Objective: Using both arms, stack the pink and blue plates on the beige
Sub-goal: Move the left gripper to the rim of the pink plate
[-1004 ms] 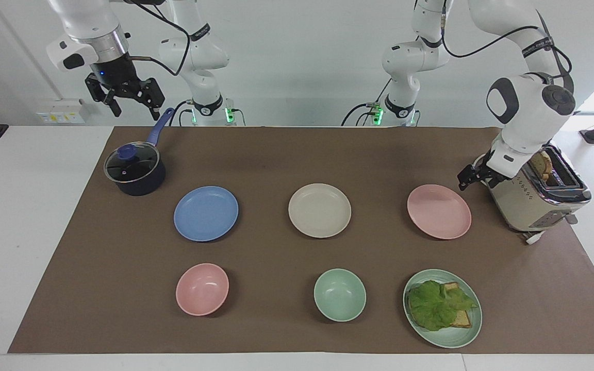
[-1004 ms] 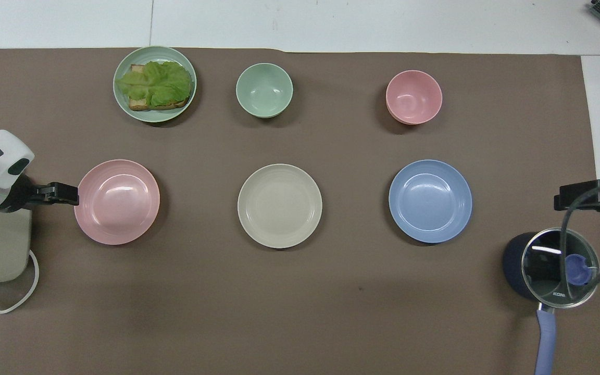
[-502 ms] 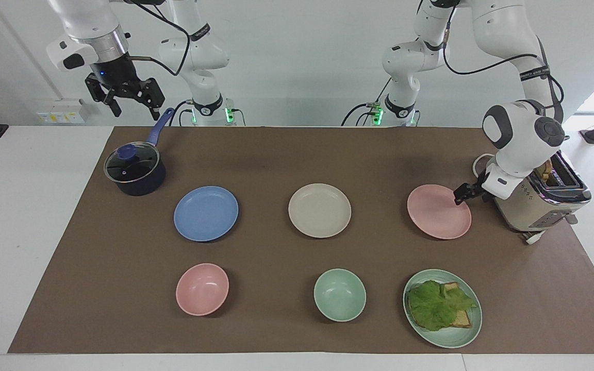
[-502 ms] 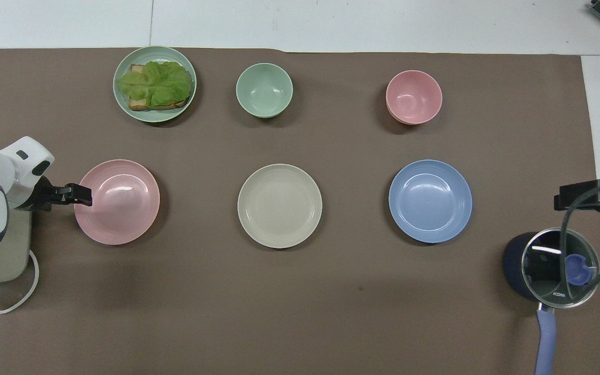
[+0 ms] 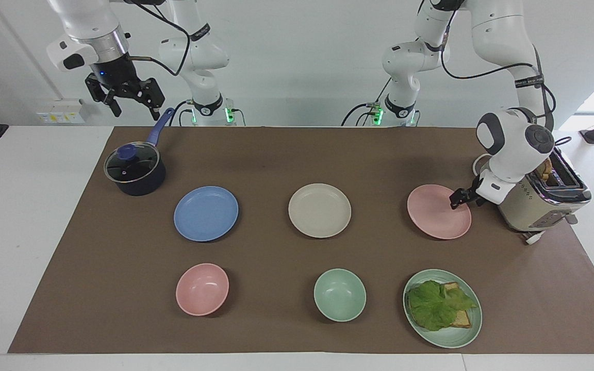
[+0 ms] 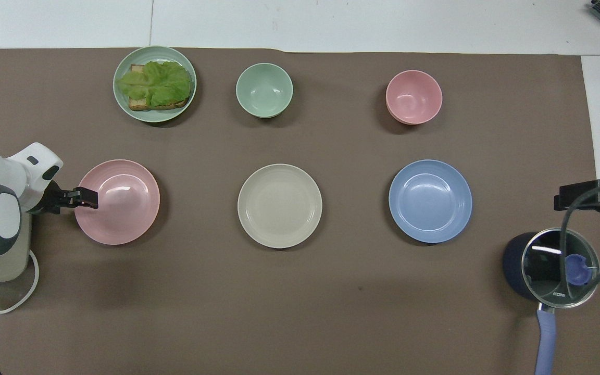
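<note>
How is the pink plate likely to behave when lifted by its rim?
The pink plate looks rigid and shallow, so it should probably keep its shape. With the left gripper at one edge only, it may tilt. Its matte surface probably limits slipping.

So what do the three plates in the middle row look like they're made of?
Pink plate, beige plate and blue plate: probably plastic or a fibre composite, matte to satin. Signs: flat uniform colour, thin rims, only soft highlights. Glazed ceramic can't be ruled out.
</note>
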Available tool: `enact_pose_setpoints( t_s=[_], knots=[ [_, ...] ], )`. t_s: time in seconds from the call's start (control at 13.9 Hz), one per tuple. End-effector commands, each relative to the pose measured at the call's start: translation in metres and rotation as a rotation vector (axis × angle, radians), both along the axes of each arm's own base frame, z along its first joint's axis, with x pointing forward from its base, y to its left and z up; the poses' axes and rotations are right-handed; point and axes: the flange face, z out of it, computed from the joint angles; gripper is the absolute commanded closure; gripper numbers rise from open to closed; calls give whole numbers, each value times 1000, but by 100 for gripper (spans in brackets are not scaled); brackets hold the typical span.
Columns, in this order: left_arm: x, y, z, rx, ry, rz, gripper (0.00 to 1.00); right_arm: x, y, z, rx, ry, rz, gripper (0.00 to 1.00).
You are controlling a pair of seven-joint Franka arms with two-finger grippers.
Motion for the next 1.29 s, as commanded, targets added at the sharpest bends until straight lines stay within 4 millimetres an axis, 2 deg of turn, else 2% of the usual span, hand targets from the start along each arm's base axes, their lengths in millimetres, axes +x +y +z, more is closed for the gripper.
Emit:
enact_pose_setpoints(
  t_s=[0.0, 0.07, 0.29, 0.5, 0.65, 1.15, 1.22],
  knots=[
    [-4, 2, -6, 12, -6, 13, 53, -6, -4, 0, 3, 7, 16, 0],
    [-3, 2, -6, 12, -5, 15, 53, -6, -4, 0, 3, 7, 16, 0],
    [-3, 1, -6, 12, -5, 13, 69, -6, -4, 1, 3, 5, 16, 0],
    [-4, 2, -7, 11, -2, 13, 69, -6, -4, 0, 3, 7, 16, 0],
    [-4, 2, -7, 11, -2, 13, 73, -6, -4, 0, 3, 7, 16, 0],
    [-5, 3, -13, 8, 16, 11, 74, -6, -4, 0, 3, 8, 16, 0],
    [-5, 3, -13, 8, 19, 11, 80, -7, -4, -2, 3, 10, 16, 0]
  ],
)
